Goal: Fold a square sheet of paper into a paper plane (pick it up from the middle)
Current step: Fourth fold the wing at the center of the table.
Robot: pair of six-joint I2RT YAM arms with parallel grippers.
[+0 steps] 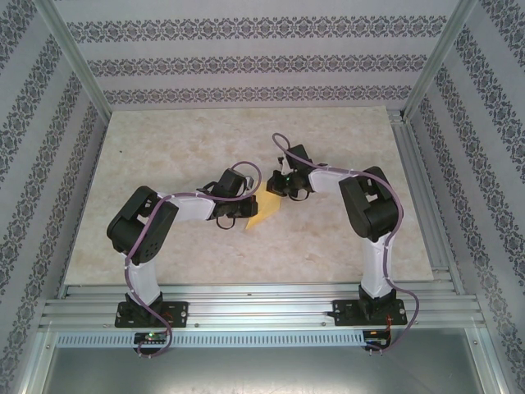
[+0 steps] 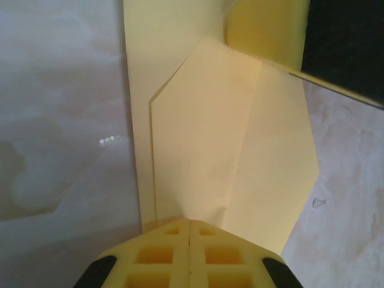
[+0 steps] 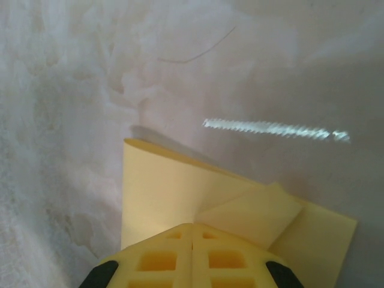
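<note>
The yellow-orange sheet of paper [image 1: 265, 211] lies partly folded on the table between the two arms, with angled flaps and a straight crease [image 2: 228, 138]. My left gripper [image 1: 243, 215] is shut, and its closed yellow fingertips [image 2: 189, 225] rest on the near edge of the folded paper. My right gripper [image 1: 278, 194] is also shut, its tips [image 3: 192, 227] pressing on the opposite end, where a small flap [image 3: 252, 213] is turned over. A right finger [image 2: 267, 30] shows at the top of the left wrist view. Paper most likely sits between the left pair of jaws.
The pale marble-patterned table [image 1: 164, 148] extends around the paper on all sides. Aluminium rails [image 1: 414, 189] run along the right edge and the near edge, and patterned walls enclose the back and sides.
</note>
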